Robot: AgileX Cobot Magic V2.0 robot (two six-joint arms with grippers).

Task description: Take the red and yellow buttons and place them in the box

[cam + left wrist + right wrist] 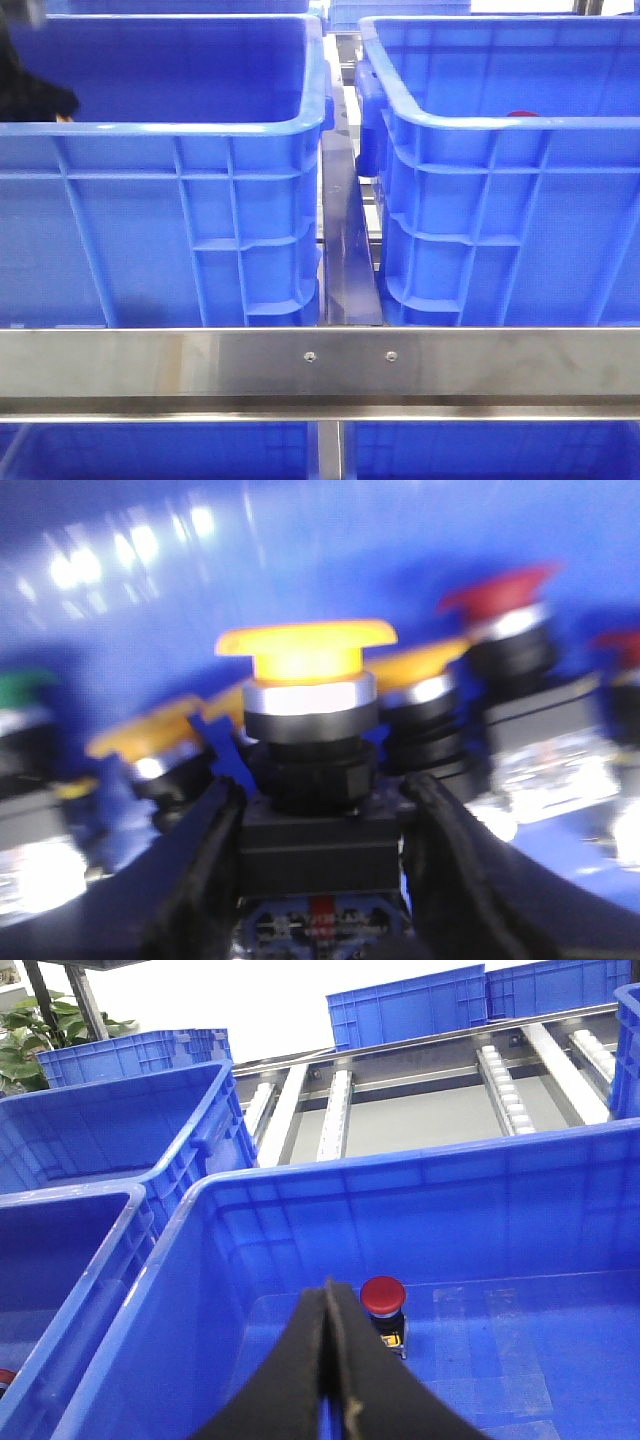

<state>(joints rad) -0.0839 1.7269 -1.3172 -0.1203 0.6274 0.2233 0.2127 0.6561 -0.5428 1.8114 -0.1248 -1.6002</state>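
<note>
Two crates of glossy blue moulded plastic are seen in the front view, the left crate [180, 200] and the right crate [500, 200], both ribbed with smooth rolled rims. At six o'clock a brushed steel rail [320, 365] with a dull sheen is shown. In the left wrist view a translucent glossy yellow button [305, 655] with a polished metal collar and matt black body is gripped by matt black rubbery fingers [205, 870]. A glossy red button [383, 1295] is shown on scuffed plastic.
</note>
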